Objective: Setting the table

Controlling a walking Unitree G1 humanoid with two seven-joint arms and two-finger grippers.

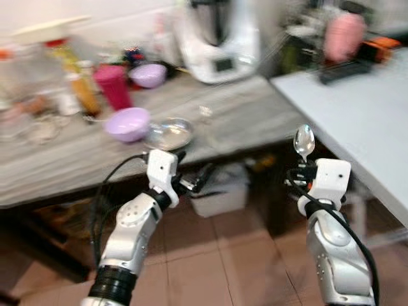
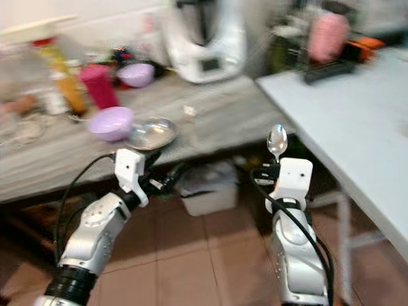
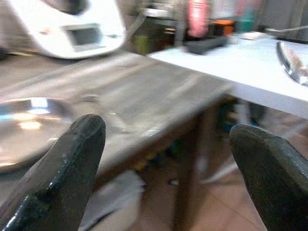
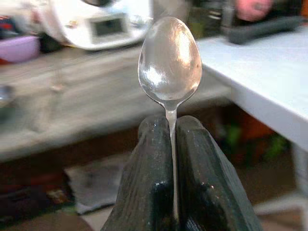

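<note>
Showing a cluttered grey wooden counter (image 1: 76, 159) at far left and a white table (image 1: 363, 108) at right, with a tiled floor (image 1: 236, 255) between them. On the counter, from left to right: blurred bottles and jars (image 1: 70, 89), a magenta cup (image 1: 113, 86), a lilac bowl (image 1: 127, 123) near the front edge, a second lilac bowl (image 1: 148, 74) farther back, a shiny metal plate (image 1: 169, 133) just beside the near bowl, and a white kitchen appliance (image 1: 220, 44) at the far side. A white bin (image 1: 220, 194) sits on the floor under the counter.

The left gripper (image 3: 163, 168) hangs near the counter's front edge, below the metal plate; its fingers (image 3: 72, 159) are spread wide apart with nothing between them.

The right gripper (image 4: 171, 159) is raised over the floor in the gap between counter and table. Its fingers (image 4: 151, 168) are pressed together on the handle of a metal spoon (image 4: 169, 60), which stands upright with its bowl uppermost, apart from both surfaces.

On the far end of the white table lie a dark tray-like object (image 1: 344, 70) and a blurred pink item (image 1: 344, 35). The counter's corner and leg stand between the two arms.
</note>
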